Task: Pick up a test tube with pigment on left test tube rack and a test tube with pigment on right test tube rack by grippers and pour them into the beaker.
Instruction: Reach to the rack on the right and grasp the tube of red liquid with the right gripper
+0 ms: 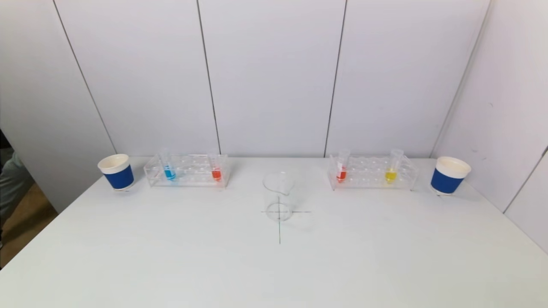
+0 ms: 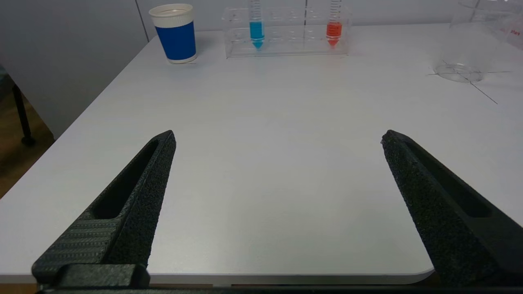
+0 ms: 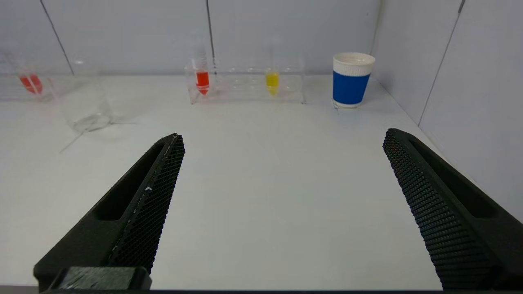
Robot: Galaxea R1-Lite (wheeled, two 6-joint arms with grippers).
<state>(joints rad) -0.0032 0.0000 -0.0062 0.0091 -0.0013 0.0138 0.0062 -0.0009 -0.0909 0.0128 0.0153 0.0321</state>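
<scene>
White table (image 1: 171,256) clear of grippers from head; wrists show left gripper (image 2: 278,136), right gripper (image 3: 284,139) spread

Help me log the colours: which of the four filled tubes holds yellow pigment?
The yellow tube, toward the outer end of the right rack, nearest the right blue cup. The others hold red or blue.

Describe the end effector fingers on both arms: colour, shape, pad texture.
Only the fingers show, in the wrist views. The left end effector has two matte black fingers tapering to pointed tips, each with a long slot on the outer face and a rough, foam-like inner pad; ribbing marks one finger's base. The right end effector has the same shape, with mesh-patterned pads. No cables or markings visible.
</scene>
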